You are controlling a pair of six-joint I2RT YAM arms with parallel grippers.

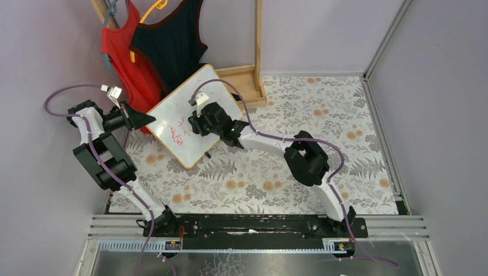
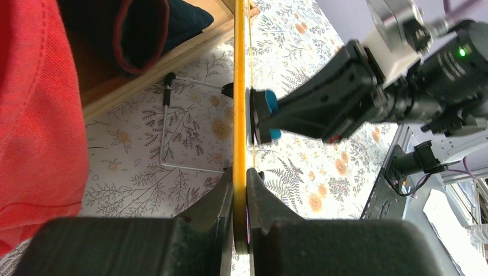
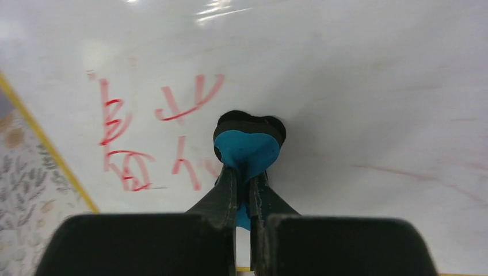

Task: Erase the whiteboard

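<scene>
Pressing the blue eraser (image 3: pixel 247 148) against the face of the whiteboard (image 1: pixel 172 112), the right claw (image 3: pixel 244 178) is clamped on it, its arm reaching in from the right across the counter (image 1: pixel 345 115). The red characters (image 3: pixel 124 144) lie just beside the eraser, toward the left claw (image 1: pixel 148 119). That claw is clamped on the board's frame edge, propping it tilted at the counter's far left.

A red top (image 1: pixel 124 57) and a dark top (image 1: pixel 172 40) hang at the far left, beside a wooden rack (image 1: pixel 258 40). A fern-and-flower print covers the surface (image 1: pixel 357 115).
</scene>
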